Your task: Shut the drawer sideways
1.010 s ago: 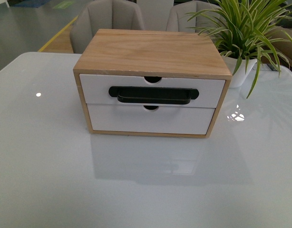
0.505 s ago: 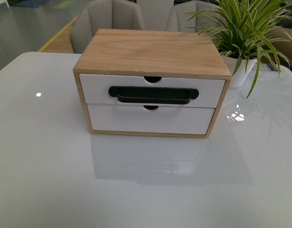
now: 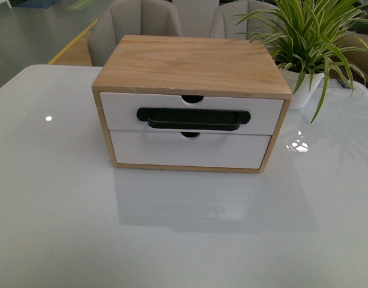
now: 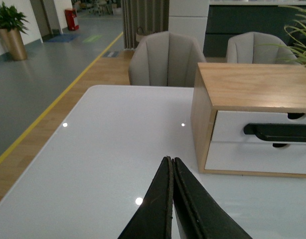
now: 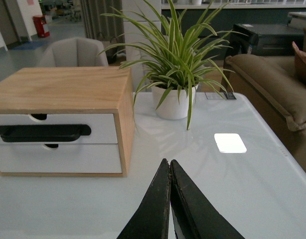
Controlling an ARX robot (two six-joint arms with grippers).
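A light-wood chest stands mid-table. Its upper drawer (image 3: 118,111) has a white front, a long black bar handle (image 3: 193,118) and a half-round top notch; it sits flush in the chest. The drawer also shows in the left wrist view (image 4: 228,127) and the right wrist view (image 5: 105,128). Below it is a white drawer front without a handle (image 3: 190,151). Neither gripper shows in the front view. My left gripper (image 4: 170,160) is shut and empty above the table, left of the chest. My right gripper (image 5: 168,162) is shut and empty, right of the chest.
A potted striped-leaf plant (image 3: 304,42) in a white pot stands at the chest's back right, and shows in the right wrist view (image 5: 173,59). Grey chairs (image 3: 136,27) stand behind the white glossy table (image 3: 184,240). A brown sofa (image 5: 272,84) lies beyond the table's right edge.
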